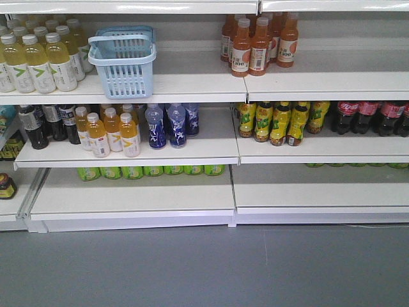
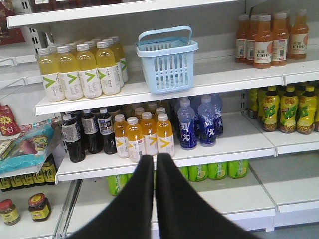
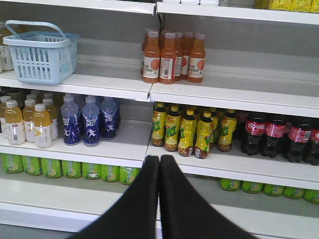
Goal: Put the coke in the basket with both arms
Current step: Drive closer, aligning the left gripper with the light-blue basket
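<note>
Nearest the wrist cameras, two black grippers were recorded: the left gripper point(image 2: 155, 158) and the right gripper point(image 3: 159, 159), each pointed towards the shelving with fingertips pressed together and nothing held. Beyond them, four dark cola bottles point(image 3: 275, 133) with red labels were counted in the front row at the right of the middle shelf point(image 3: 234, 167). One basket point(image 2: 167, 48), pale blue with slotted sides and a raised handle, was noted upright on the upper shelf point(image 2: 214, 78).

The white shelving point(image 1: 192, 83) holds pale yellow drink bottles point(image 1: 38, 61) on its top shelf at ten o'clock, with orange C100 bottles point(image 1: 255, 48) at one o'clock. On the middle shelf, orange juice bottles point(image 1: 112, 131) stand just beside blue bottles point(image 1: 167, 125) toward nine o'clock, while yellow-labelled bottles point(image 1: 278, 121) and dark cola bottles point(image 1: 370, 116) sit toward three o'clock. Green-labelled bottles point(image 1: 150, 171) line the back of the bottom shelf, and the grey floor point(image 1: 204, 268) lies at six o'clock.
</note>
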Robot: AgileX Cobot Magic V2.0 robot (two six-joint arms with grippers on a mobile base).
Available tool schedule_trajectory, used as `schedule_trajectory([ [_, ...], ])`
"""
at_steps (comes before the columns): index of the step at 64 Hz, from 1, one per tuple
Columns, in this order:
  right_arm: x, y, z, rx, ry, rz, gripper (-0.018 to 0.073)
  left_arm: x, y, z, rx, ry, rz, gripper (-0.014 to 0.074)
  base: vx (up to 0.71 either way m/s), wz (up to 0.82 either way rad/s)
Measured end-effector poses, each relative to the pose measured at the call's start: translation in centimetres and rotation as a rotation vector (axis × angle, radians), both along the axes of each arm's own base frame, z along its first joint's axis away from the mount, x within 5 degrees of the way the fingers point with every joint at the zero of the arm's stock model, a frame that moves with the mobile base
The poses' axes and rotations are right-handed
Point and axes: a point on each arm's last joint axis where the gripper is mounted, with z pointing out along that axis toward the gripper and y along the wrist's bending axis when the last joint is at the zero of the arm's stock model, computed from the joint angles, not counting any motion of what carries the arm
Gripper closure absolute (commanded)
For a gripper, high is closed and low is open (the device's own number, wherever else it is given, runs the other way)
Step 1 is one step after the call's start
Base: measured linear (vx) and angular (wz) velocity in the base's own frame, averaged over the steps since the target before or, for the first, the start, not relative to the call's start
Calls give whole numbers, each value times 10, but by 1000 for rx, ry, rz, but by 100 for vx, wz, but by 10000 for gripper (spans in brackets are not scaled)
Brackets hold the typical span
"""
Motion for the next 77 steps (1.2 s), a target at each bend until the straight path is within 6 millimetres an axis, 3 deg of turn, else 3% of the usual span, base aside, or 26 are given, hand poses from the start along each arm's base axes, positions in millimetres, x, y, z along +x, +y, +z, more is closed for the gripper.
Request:
schedule_trajectory([
  [77, 0, 0, 0, 0, 0, 0, 569, 0, 0, 0, 0, 0, 0, 602, 9, 2],
])
